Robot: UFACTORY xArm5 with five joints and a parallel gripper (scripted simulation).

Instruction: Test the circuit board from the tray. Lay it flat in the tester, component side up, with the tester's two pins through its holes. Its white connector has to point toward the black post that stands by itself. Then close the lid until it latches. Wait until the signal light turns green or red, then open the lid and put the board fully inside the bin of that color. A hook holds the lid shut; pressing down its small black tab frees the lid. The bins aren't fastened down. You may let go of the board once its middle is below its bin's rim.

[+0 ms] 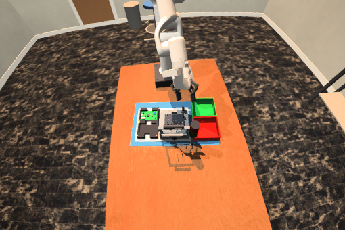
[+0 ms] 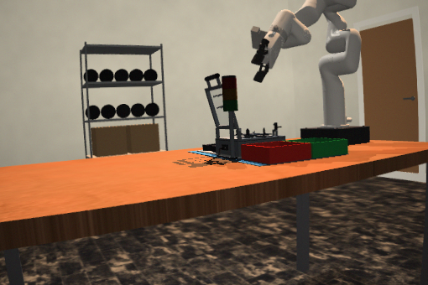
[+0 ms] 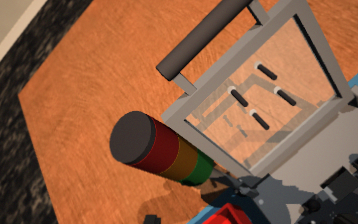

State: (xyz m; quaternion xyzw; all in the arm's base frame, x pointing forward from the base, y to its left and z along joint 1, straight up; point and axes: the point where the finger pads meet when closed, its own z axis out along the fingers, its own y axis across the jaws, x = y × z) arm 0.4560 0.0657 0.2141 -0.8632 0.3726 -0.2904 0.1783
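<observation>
The green circuit board [image 1: 148,115] lies in the far end of the dark tray [image 1: 147,126] at the left of the blue mat. The grey tester [image 1: 174,122] stands beside the tray with its clear lid [image 2: 219,105] raised nearly upright. The lid also fills the wrist view [image 3: 255,90], with its dark handle [image 3: 202,37]. The signal light [image 2: 229,93] stands at the tester's corner, and its segments look dark in the wrist view [image 3: 160,150]. The green bin [image 1: 203,107] and the red bin [image 1: 206,128] sit to the right. My gripper [image 2: 260,63] is open and empty, high above the tester's far side.
The arm's black base [image 1: 164,79] stands on the table behind the mat. The blue mat [image 1: 137,140] holds the tray, tester and bins. A metal shelf [image 2: 122,96] stands far off by the wall. The raised lid and the light tower rise just below my gripper.
</observation>
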